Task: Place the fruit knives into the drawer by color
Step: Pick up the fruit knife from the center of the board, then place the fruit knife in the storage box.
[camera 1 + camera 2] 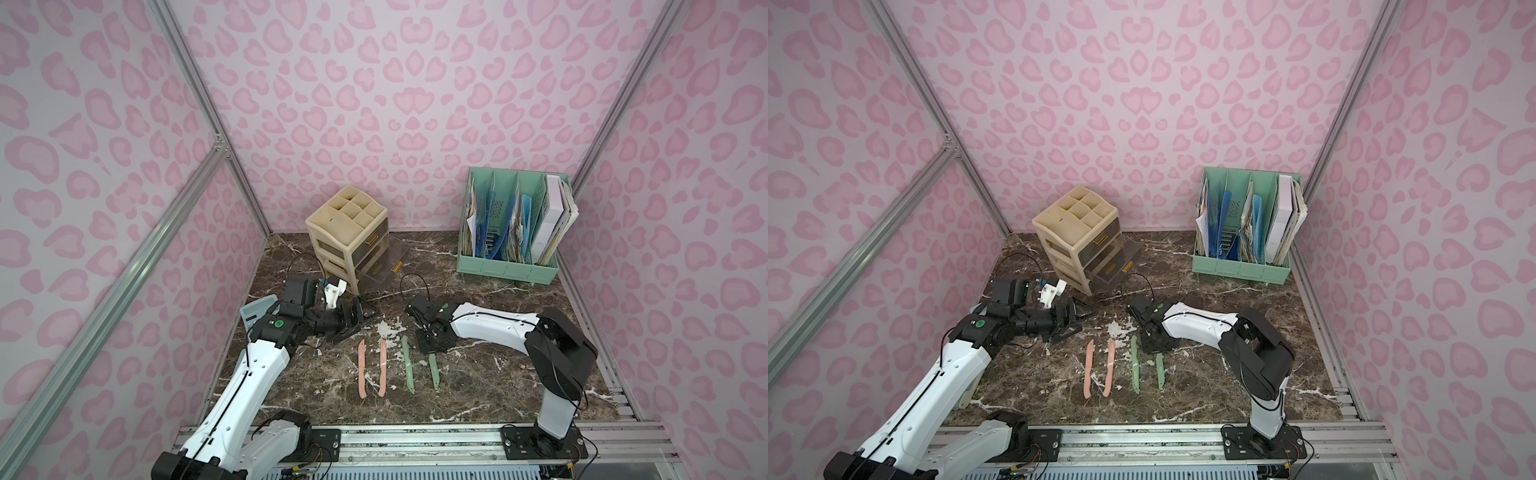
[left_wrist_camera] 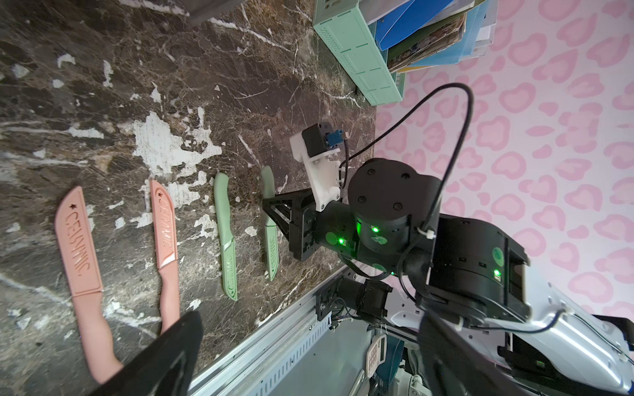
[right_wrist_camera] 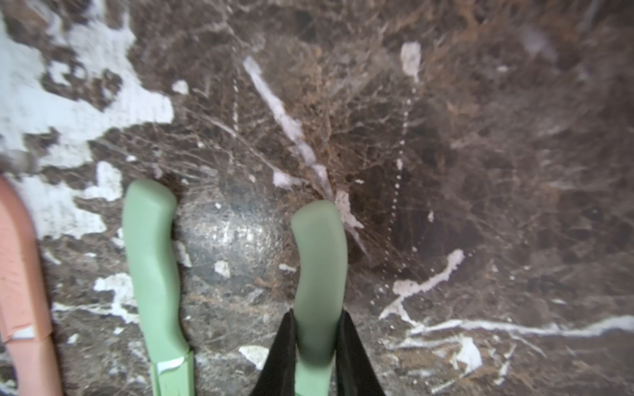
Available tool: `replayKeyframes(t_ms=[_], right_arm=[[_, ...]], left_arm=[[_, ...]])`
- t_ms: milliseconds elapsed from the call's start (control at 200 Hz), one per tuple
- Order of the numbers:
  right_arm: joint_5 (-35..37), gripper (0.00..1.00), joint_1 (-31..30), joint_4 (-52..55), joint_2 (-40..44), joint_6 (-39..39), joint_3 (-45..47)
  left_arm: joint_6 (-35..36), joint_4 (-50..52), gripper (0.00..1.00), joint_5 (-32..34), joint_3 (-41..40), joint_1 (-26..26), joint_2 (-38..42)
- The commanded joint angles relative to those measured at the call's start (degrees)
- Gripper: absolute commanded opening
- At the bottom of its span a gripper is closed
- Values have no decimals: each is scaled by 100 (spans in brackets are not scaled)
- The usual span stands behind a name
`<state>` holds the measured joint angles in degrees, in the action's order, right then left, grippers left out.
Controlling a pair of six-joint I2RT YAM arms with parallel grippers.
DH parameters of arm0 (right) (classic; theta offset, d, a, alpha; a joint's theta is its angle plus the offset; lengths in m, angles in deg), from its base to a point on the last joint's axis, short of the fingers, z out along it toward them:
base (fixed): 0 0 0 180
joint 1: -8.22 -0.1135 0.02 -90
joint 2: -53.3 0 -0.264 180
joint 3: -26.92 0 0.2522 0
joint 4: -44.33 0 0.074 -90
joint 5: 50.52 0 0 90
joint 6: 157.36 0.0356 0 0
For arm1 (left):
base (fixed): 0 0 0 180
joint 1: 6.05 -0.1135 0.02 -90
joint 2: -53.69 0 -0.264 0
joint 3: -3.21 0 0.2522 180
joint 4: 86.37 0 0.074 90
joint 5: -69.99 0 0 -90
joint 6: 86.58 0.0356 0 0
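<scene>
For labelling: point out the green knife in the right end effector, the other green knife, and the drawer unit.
Clamped green knife (image 3: 320, 260), right wrist view, handle.
Free green knife (image 3: 151, 260), right wrist view, handle.
Drawer unit (image 1: 347, 210), a top view, compartmented top.

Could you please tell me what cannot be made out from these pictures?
Drawer unit: contents of its drawers, both top views; smoky fronts, too small.
Gripped green knife: blade cut off by the right wrist view's edge; handle hidden under the right end effector in top views; lifted or not, unclear.
Pale blue item: mostly behind the left arm, in a top view.
</scene>
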<state>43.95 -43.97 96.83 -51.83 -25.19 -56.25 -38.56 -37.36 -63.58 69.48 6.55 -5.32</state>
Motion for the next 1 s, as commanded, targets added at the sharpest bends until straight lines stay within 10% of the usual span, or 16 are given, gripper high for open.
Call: replayKeyframes(t_ms=[0,995], right_arm=[[80,5,45,199,69,-99,-101],[-1636,6,1572,650,-808,-797,-3677]], left_arm=[[139,-41,99,67,163,-3,-112],[532,34,99,200,2514,-147,-2191]])
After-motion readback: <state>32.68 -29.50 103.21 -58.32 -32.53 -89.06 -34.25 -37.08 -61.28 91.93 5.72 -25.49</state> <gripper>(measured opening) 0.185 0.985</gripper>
